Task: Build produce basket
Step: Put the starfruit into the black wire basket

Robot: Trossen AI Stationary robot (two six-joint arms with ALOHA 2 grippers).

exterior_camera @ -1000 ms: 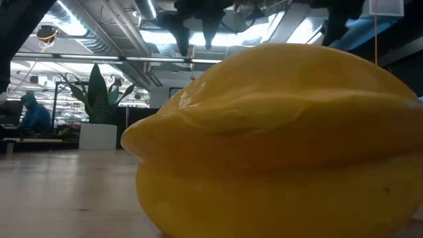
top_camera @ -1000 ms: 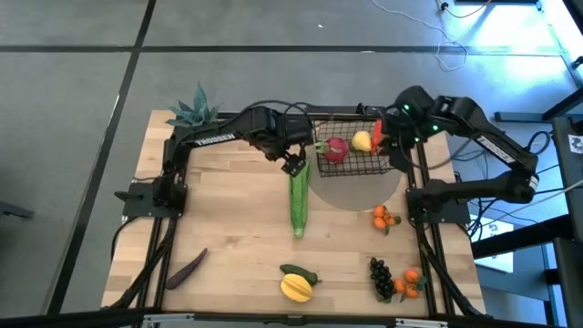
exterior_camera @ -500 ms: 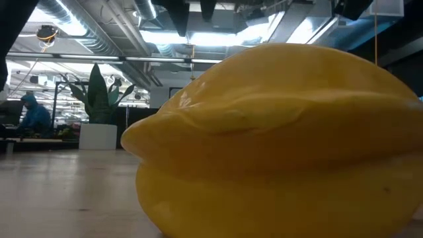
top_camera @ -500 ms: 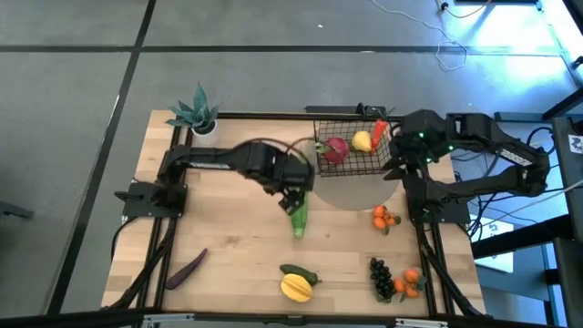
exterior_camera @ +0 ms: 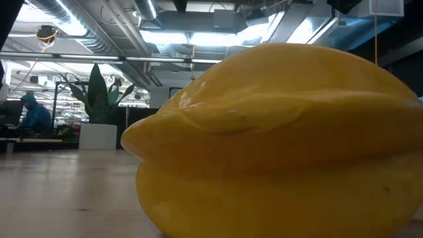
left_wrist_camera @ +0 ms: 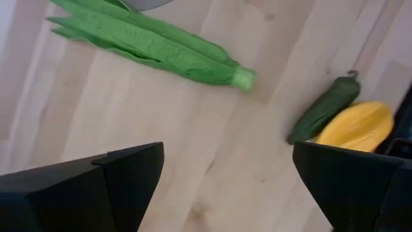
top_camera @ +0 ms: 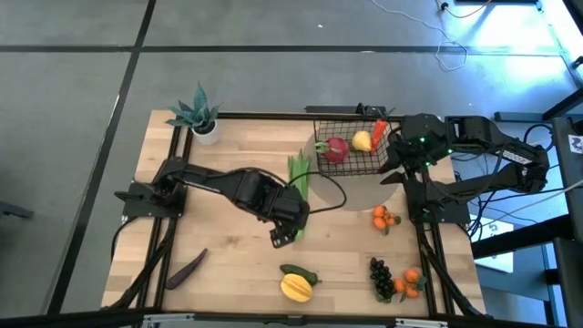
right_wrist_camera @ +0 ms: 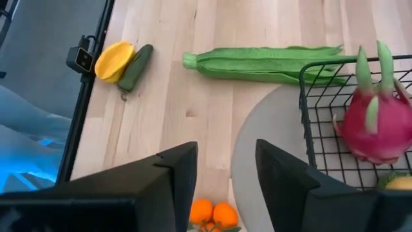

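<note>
Could miss the corn (top_camera: 299,178) lying on the table beside the basket (top_camera: 351,146), with left gripper (top_camera: 282,235) fingers apart past its tip, right gripper (top_camera: 390,167) apart too.

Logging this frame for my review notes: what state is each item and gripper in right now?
basket: upright at the table's far edge, holding a pink fruit, a yellow one and a red one.
corn: lying flat on the table, outside the basket, free.
left gripper: open, empty, above bare table near the corn's end.
right gripper: open, empty, beside the basket.
yellow fruit: on the table, not yet packed.
</note>
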